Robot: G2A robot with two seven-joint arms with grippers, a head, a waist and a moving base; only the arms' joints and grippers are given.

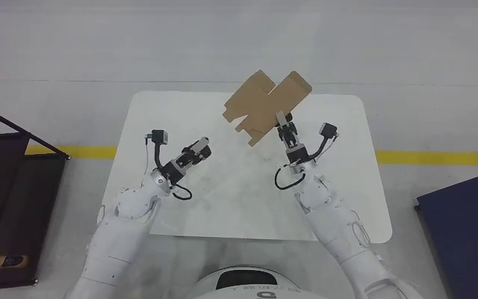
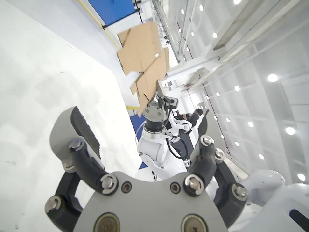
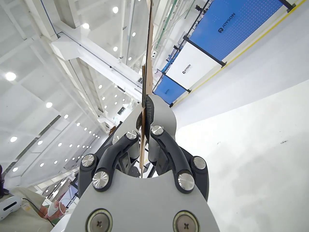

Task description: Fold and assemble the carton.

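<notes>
From above, the right claw (image 1: 283, 119) is gripping a flat, unfolded cardboard carton (image 1: 265, 101) by its near edge, holding it raised over the far side of the white counter (image 1: 224, 194). Its own wrist view is showing the board edge-on, pinched between both pads. The left wrist view is showing the left claw (image 2: 142, 124) hovering spread open and empty
</notes>
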